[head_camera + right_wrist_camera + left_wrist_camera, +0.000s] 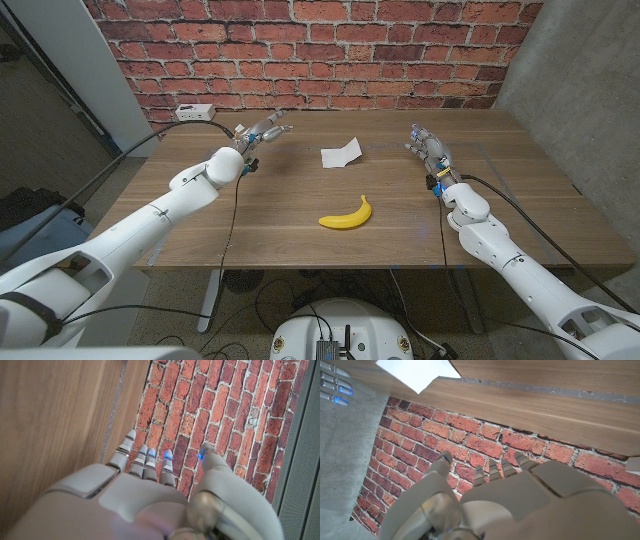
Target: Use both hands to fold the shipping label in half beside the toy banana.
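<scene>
A white shipping label (341, 154) lies on the wooden table near the far middle, one corner slightly lifted; its sheet (417, 373) appears too in the left wrist view. The yellow toy banana (347, 215) lies nearer the front, a short way from the label. My left hand (258, 133) hovers at the far left of the table, fingers apart, holding nothing, well left of the label. My right hand (428, 147) stands at the far right, fingers straight and apart, empty. The left hand's fingertips and the right hand's fingertips face the brick wall.
A white box (193, 112) sits at the table's far left corner. The brick wall (320, 50) runs behind the table. The right hand's fingertips (334, 385) appear at the edge of the left wrist view.
</scene>
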Tool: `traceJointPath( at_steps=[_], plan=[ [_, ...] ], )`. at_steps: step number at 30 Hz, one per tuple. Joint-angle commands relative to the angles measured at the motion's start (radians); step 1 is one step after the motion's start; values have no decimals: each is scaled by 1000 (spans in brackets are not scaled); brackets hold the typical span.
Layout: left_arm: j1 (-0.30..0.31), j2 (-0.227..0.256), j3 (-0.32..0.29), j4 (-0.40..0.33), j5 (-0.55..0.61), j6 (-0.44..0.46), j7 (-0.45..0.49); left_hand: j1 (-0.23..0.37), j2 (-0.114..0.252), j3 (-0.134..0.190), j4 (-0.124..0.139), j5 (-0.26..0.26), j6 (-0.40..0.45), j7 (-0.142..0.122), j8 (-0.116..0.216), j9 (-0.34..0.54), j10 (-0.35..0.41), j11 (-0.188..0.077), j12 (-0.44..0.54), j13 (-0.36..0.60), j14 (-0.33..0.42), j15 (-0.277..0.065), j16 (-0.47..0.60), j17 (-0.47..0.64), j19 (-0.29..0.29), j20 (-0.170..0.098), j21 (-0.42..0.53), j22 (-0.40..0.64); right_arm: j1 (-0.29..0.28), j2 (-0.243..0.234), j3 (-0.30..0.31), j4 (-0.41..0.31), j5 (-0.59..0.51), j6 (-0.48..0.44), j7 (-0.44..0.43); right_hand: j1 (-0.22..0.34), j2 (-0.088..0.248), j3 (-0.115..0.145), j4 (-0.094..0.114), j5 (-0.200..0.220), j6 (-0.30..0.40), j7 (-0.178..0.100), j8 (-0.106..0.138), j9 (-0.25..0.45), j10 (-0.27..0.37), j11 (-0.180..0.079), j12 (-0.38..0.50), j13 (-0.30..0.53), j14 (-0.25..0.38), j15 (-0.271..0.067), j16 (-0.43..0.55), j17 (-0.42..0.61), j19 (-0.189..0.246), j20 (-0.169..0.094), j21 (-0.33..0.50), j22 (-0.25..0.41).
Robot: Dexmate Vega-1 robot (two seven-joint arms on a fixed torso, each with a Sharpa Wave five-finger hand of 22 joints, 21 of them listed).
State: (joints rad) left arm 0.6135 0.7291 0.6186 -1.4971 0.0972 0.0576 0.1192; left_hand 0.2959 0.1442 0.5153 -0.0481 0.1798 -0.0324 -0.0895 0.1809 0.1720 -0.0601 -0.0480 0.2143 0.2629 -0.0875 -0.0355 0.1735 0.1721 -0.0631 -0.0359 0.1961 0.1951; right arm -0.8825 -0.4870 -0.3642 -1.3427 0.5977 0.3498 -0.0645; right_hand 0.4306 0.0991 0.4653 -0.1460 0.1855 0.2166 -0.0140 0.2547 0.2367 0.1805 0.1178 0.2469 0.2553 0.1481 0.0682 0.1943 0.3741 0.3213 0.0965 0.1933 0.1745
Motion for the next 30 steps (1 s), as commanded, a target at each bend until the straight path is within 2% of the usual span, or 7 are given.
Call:
traceJointPath(
  at_steps=[1,30],
  plan=[
    [-53,-6,48,24,70,-9,-62,-9,-2,3,4,-3,6,-3,2,2,-5,-5,-1,-2,-9,-18,2,2,0,-2,4,3,-19,-15,-1,-42,-19,2,-17,0,7,4,4,5,13,-2,-5,-2,8,3,-4,-2,1,9,-4,-2,-4,1,-1,3],
    [-127,-37,121,85,161,-42,-169,-16,-4,0,5,-5,1,-12,-1,2,-9,-6,-10,-28,-16,-22,2,-2,-15,11,4,0,-25,-32,-14,-117,-71,18,-20,-4,10,-1,5,5,20,0,-15,-16,14,6,-11,-12,-4,19,-2,-18,-12,7,0,3]
  ],
)
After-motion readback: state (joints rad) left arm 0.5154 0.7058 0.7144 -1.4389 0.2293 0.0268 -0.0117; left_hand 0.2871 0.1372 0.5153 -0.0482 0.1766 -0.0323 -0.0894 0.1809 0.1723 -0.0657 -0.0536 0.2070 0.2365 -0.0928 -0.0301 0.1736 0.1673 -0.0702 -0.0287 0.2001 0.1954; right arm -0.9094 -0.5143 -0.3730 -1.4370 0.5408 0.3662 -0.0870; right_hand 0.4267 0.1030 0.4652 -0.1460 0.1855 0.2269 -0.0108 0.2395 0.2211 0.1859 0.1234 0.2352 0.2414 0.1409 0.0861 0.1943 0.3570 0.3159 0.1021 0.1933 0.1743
